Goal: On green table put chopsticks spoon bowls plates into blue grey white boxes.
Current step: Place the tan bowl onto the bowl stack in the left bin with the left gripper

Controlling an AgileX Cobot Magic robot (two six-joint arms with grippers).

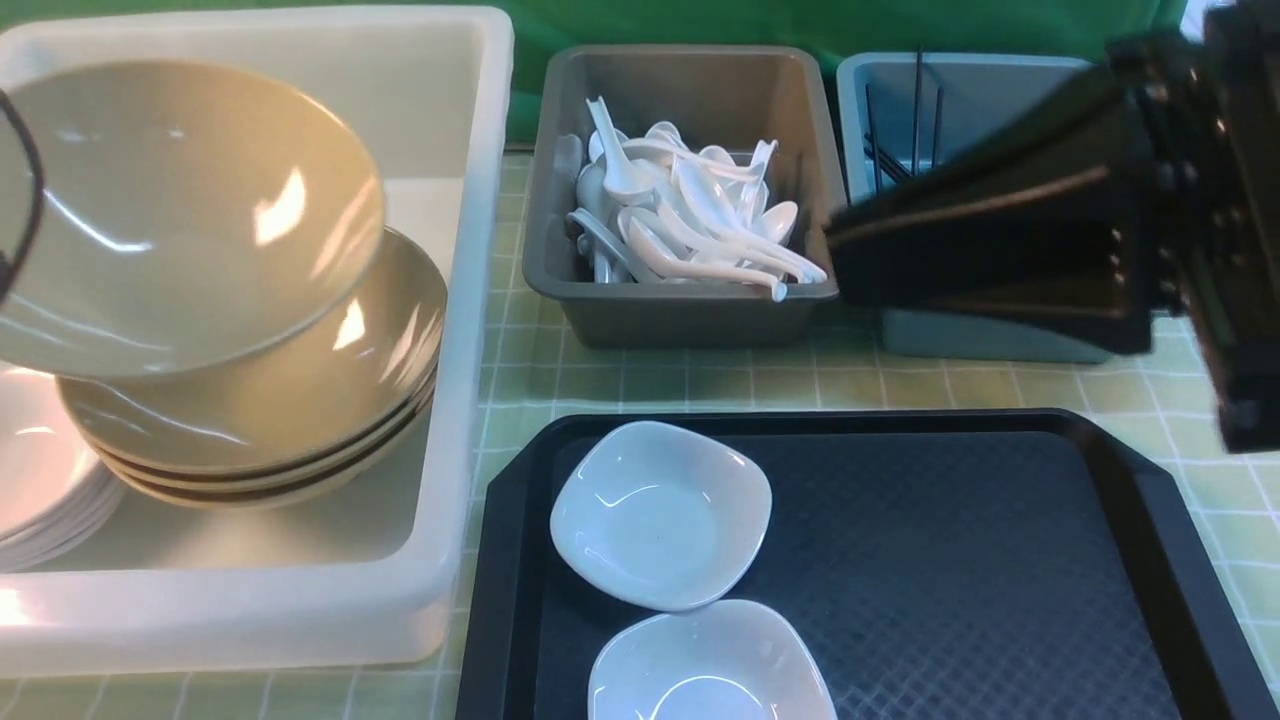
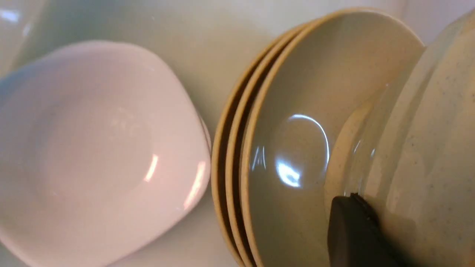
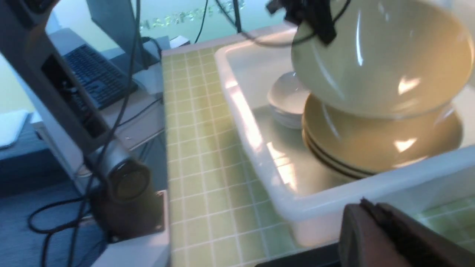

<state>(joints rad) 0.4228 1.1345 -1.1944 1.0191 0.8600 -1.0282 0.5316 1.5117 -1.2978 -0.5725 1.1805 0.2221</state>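
Note:
My left gripper [image 2: 365, 207] is shut on the rim of a beige bowl [image 1: 180, 210]. It holds the bowl tilted just above a stack of beige bowls [image 1: 300, 400] in the white box [image 1: 440, 500]. One black finger [image 2: 350, 230] presses the bowl's outside [image 2: 426, 129]; the other is hidden. My right gripper [image 1: 840, 255] is shut and empty, hovering in front of the blue box [image 1: 960, 335], which holds chopsticks [image 1: 915, 110]. Two white dishes [image 1: 660, 515] [image 1: 710, 665] lie on the black tray [image 1: 1000, 560].
The grey box [image 1: 680, 310] holds several white spoons [image 1: 690, 220]. A stack of white plates [image 1: 40, 470] sits in the white box beside the beige stack. In the right wrist view a stand and cables [image 3: 111, 178] are beyond the table's edge.

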